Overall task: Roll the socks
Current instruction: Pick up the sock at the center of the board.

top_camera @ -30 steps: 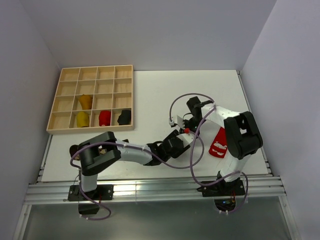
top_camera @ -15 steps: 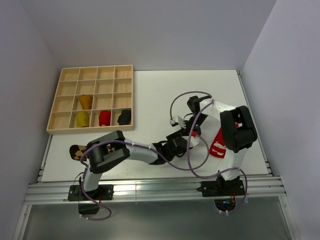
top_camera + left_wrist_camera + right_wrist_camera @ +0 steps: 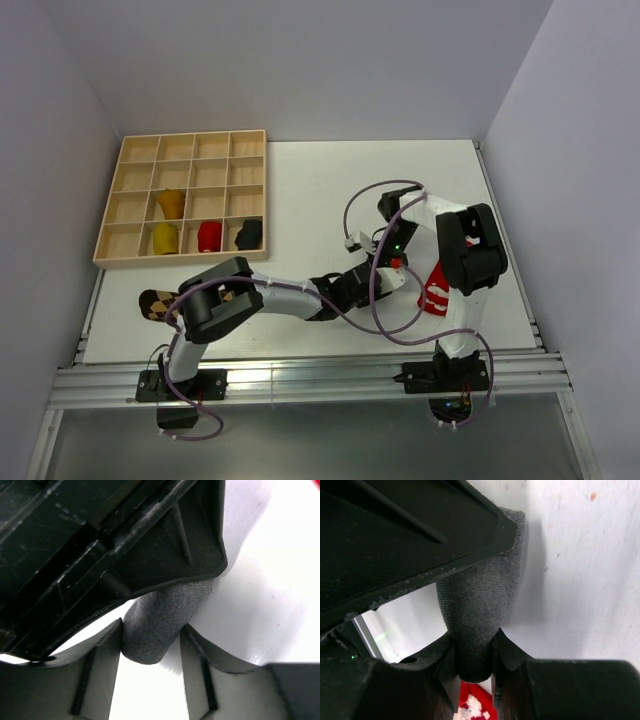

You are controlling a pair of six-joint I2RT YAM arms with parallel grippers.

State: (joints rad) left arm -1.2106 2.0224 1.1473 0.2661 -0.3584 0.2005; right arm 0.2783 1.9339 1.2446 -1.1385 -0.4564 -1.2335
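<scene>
Right now my right gripper is pinching the lower end of the grey sock. Its two fingers are squeezing the rolled cloth tight between them. My left gripper is meeting it from the other side, with its fingers standing on either flank of the same grey roll and both tips lying against the cloth. Whether they are truly clamping it I cannot tell. The roll is sitting between my two wrists, over the middle of the white table and towards its near edge.

Off at the far left the wooden tray is lying flat, divided into four rows of four compartments. Four of them are holding sock bundles:
- A mustard bundle is sitting in the third row back-to-front, second column.
- A yellow bundle is sitting in the nearest row, just below it.
- A red bundle is sitting beside the yellow one in the third column.
- A dark bundle is filling the fourth.

Outside the tray, an argyle sock is lying on the table by my left base. A red sock with white marks is lying flat just beside my right arm.
</scene>
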